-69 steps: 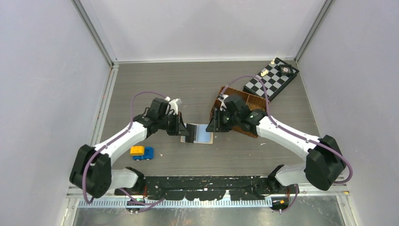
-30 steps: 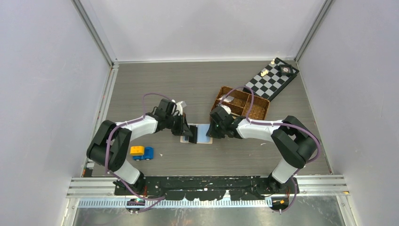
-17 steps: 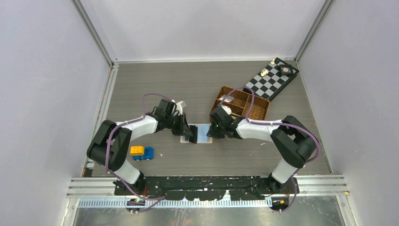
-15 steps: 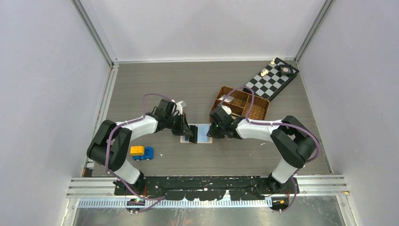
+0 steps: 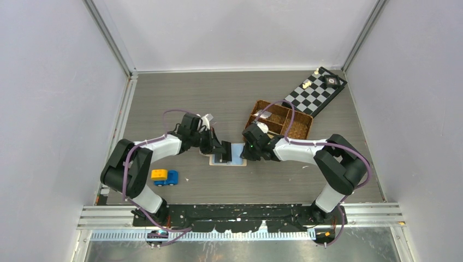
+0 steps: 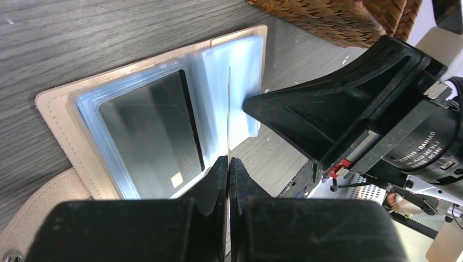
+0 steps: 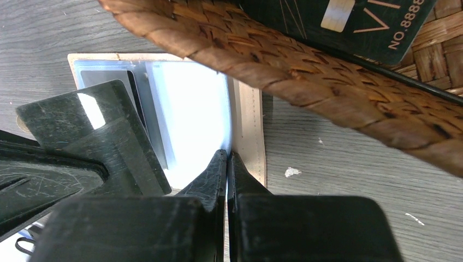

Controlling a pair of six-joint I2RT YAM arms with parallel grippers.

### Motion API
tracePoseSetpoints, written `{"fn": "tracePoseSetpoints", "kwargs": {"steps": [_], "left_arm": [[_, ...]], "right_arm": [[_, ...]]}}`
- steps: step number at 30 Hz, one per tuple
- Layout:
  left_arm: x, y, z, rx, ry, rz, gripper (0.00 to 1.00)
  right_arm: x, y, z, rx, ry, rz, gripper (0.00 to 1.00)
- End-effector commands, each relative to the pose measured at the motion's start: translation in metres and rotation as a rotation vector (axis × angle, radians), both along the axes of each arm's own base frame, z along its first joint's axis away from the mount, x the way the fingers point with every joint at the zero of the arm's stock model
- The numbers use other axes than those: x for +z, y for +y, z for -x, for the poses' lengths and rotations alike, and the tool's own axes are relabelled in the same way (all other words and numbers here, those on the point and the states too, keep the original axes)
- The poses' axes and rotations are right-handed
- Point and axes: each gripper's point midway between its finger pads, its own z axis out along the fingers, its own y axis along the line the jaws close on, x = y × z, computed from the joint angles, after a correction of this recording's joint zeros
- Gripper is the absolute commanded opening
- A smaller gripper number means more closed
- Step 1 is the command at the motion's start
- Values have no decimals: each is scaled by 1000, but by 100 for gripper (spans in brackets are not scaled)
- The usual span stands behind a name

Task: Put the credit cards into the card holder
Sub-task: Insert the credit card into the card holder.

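You had the small beige-pink folding card holder lying open and flat on the grey wood-grain table, just left of the brown woven divided basket. One black credit card sat inside a pale blue clear sleeve on the holder's left side. Another dark card lay in the basket, so I judged the job only partly done.

Your left gripper had its fingers pressed together on a black card, seen edge-on from that wrist over the middle of the sleeves. Held on edge like that, it looked lined up to slide into a pocket.

Your right gripper was also pressed together, its tips at the right edge of the sleeves beside the beige border. That was probably to steady the holder. Whether anything was caught between its tips did not show.

Your left arm came in from the left, elbow bent toward the left wall, fingers pointing right. Your right arm stretched low along the basket's near side, fingers pointing left, close to the left gripper across the holder.
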Motion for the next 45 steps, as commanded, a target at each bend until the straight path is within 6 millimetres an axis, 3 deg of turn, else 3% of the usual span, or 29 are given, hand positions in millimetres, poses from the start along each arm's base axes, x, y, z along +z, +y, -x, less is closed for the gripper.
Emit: {"fn": "tracePoseSetpoints", "kwargs": {"steps": [1,18,45], "left_arm": [[7,-6,-7,0,-23,55,0],[-19,13,-6,3,6,-56,0],[-41,8,-3,-41,65,-47,0]], "right_arm": [[-12,-16,2,-24,12,90,1],[-13,-18,2,-25,19,106,1],[-15,-15,3,-11,32,121,1]]}}
